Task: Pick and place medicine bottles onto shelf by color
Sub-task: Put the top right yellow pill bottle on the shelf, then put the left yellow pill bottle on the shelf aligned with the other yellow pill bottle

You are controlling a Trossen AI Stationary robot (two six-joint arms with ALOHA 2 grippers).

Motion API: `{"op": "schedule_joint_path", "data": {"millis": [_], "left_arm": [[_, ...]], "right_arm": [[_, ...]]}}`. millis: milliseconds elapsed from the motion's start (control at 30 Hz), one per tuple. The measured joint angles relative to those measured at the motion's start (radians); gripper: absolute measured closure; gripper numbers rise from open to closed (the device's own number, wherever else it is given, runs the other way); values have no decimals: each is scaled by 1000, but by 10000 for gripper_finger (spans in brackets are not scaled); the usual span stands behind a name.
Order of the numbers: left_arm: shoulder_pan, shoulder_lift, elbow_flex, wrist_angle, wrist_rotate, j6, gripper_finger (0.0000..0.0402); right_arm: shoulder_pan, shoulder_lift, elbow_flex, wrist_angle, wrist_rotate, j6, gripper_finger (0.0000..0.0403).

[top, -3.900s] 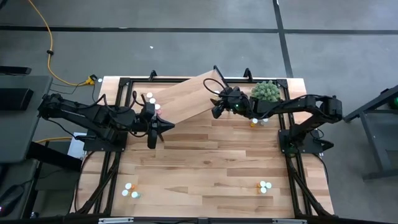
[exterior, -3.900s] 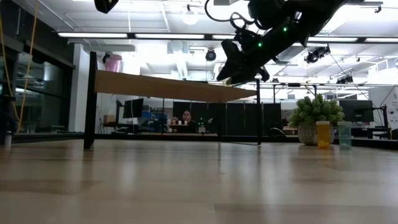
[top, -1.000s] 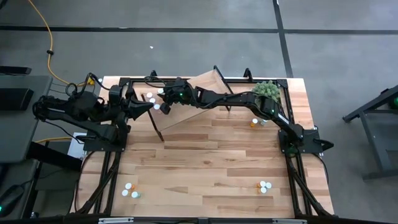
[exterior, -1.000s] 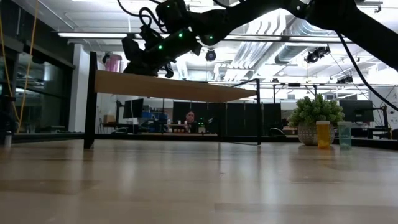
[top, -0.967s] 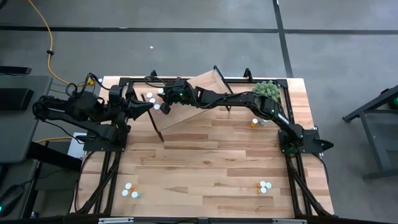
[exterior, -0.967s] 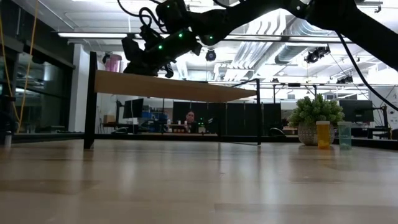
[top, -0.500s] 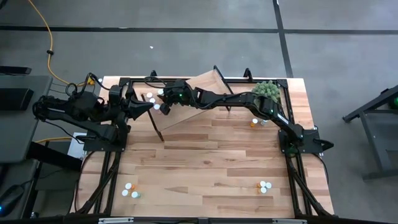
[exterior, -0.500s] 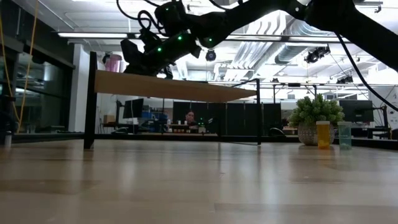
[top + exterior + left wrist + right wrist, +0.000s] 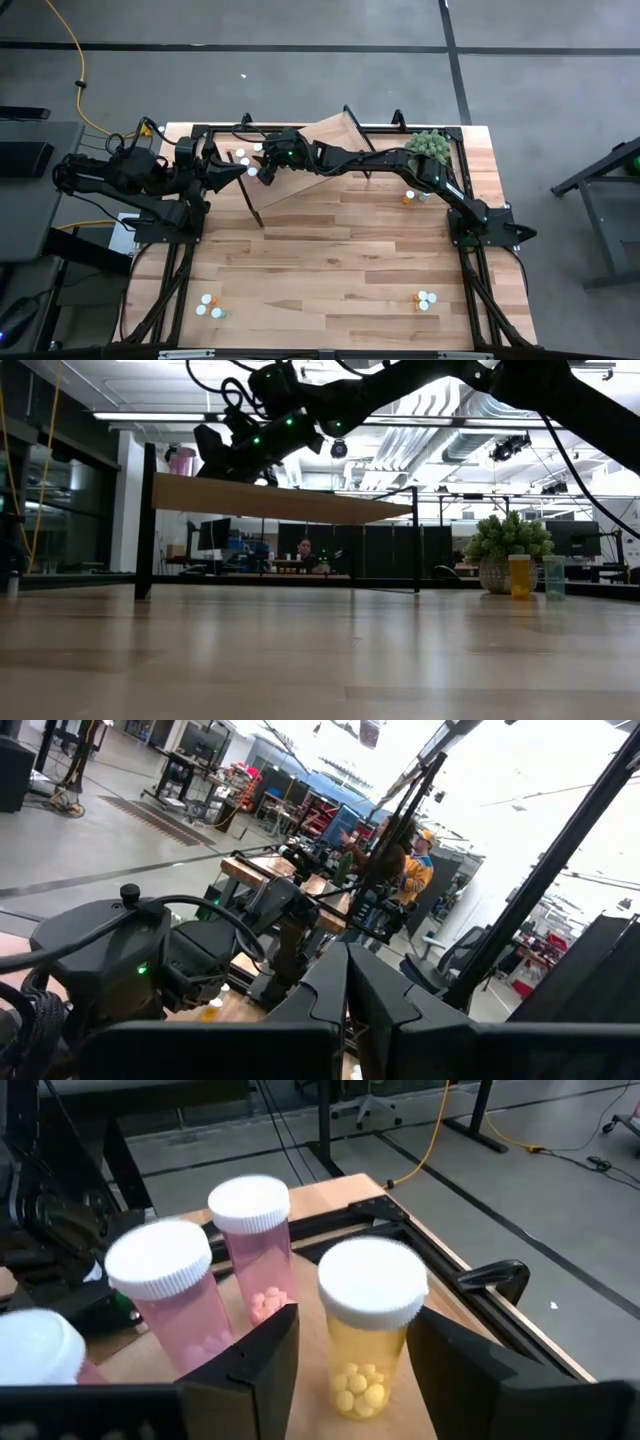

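While the right gripper (image 9: 350, 1350) stands spread around the upright yellow bottle (image 9: 370, 1325) on the shelf (image 9: 310, 160), pink bottles (image 9: 255, 1245) stand just beside it.

White-capped pink medicine bottle (image 9: 35, 1348) cut off at frame edge; small bottles on light-wood shelf (image 9: 300, 160) visible beside right gripper's tip.
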Motion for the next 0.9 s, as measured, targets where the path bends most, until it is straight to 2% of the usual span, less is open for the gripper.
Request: {"op": "schedule_joint_path", "data": {"millis": [200,900], "left_arm": [[0,0,0,0,0,3,402],[0,0,0,-1,-13,11,401]], "right_arm": [[0,-3,7,-53,1,0,210],[-5,-95,16,-295,-11,-70,210]]}}
